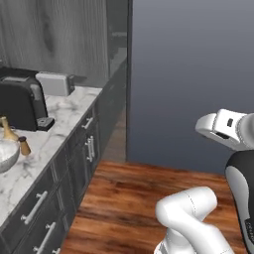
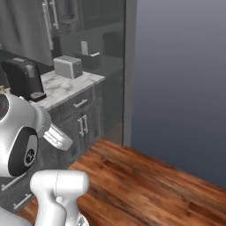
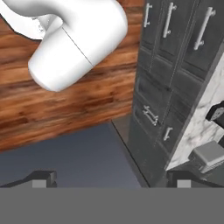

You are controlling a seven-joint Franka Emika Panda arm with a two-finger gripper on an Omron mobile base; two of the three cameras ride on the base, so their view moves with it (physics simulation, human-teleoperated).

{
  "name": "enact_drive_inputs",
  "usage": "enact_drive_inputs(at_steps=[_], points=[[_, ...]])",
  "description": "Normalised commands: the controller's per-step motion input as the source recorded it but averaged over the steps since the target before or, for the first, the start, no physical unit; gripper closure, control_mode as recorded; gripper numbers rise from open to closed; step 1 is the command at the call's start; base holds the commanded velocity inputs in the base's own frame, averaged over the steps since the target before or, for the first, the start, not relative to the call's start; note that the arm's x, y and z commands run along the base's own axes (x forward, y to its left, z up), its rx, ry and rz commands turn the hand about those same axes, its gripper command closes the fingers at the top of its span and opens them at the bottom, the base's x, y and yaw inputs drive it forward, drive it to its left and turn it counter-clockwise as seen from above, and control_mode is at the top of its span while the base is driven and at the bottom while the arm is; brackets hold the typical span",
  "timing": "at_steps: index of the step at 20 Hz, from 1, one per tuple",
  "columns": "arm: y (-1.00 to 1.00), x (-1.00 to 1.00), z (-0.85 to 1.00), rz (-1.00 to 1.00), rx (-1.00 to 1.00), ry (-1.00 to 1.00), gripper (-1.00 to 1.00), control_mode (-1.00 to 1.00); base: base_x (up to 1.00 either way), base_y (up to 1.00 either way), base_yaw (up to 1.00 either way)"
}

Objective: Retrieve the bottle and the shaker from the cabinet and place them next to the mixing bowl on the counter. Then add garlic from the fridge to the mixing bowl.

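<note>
Bottle [image 1: 7,128] & shaker [image 1: 24,146] by mixing bowl [image 1: 7,155]

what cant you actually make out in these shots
- Round glassy whitish mixing bowl: cut by the left edge of the left base view, so its contents stay unseen.
- Golden-tan flask-shaped bottle: small and at that same edge; its base sits behind the bowl.
- White marble counter: its near end is hidden by the robot's own white arm in the right base view.
- Dark fingers: just the tips rise into the hand view, standing wide apart.
</note>
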Motion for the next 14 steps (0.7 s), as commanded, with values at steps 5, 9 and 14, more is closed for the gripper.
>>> enact_drive_inputs(at_steps=[5,9,14], points=[[0.0,0.0,0.0,0.0,0.0,0.0,-1.0,1.0,-0.4,0.0,-0.39],[0.0,0.0,0.0,0.0,0.0,0.0,-1.0,1.0,-0.39,0.0,-0.38],[0.0,0.0,0.0,0.0,0.0,0.0,-1.0,1.0,-0.36,0.01,-0.39]])
